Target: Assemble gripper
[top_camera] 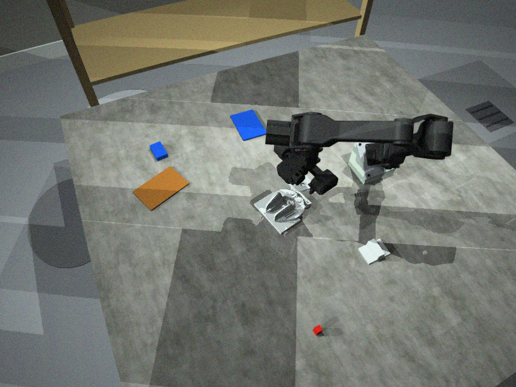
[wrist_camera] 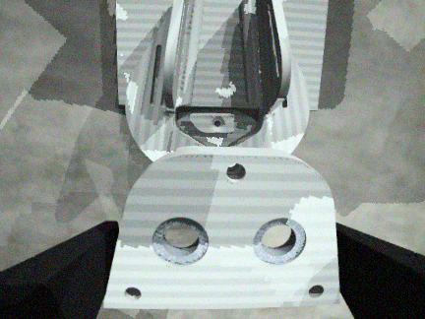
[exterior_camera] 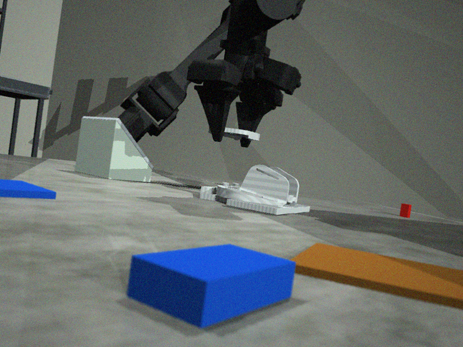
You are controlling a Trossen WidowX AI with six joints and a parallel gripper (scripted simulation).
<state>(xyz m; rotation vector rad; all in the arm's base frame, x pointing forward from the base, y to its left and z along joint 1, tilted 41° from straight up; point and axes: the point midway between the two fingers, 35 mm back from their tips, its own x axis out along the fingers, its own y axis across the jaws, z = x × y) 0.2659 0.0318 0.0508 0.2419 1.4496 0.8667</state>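
Observation:
The white housing plate point(wrist_camera: 226, 197) point(exterior_camera: 248, 134) point(top_camera: 300, 184) has two large round holes and three small ones. My gripper point(wrist_camera: 221, 232) point(exterior_camera: 231, 142) point(top_camera: 305, 186) is shut on its two side edges and holds it nearly flat in the air. Below and ahead lies the white ribbed slab point(top_camera: 281, 227) point(exterior_camera: 290, 210) point(wrist_camera: 310, 30) with the jaw assembly on it. Two upright curved jaw walls stand side by side, the near one point(exterior_camera: 266, 183) slotted. Small stubs point(exterior_camera: 230, 184) show behind them. The wrist view hides the stubs and pins behind the plate; whether the teeth mesh cannot be seen.
A pale wedge block point(top_camera: 355, 163) point(exterior_camera: 111, 153) stands behind, near the arm. A small white stand point(top_camera: 372, 252) lies right of the assembly. A blue plate point(top_camera: 248, 125) point(exterior_camera: 6, 188), blue block point(top_camera: 158, 150) point(exterior_camera: 209, 279), orange plate point(top_camera: 161, 188) point(exterior_camera: 388, 274) and red cube point(top_camera: 318, 329) point(exterior_camera: 405, 210) lie around.

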